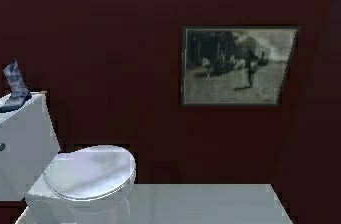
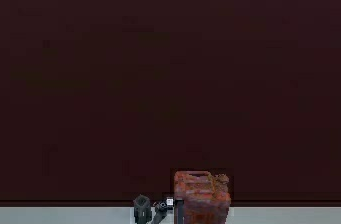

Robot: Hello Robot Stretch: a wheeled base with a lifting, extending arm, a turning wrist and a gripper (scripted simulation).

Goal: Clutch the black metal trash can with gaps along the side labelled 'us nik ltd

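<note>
Low in the arm side view, a rust-red boxy can [image 2: 201, 195] with a handle-like top stands on the pale floor strip against the dark red wall. It is not black, and I see no gaps in its side. Just left of it are small white marks and a dark rounded body, which I take for my gripper [image 2: 144, 208], at the picture's bottom edge. Its far end is too small to make out, so I cannot tell whether it holds anything.
A white toilet [image 1: 88, 175] with its lid down stands at the forward view's lower left. On its tank [image 1: 18, 140] is a small blue-grey object [image 1: 15, 82]. A framed picture [image 1: 240, 65] hangs on the dark red wall. Pale floor [image 1: 218, 205] lies right of the toilet.
</note>
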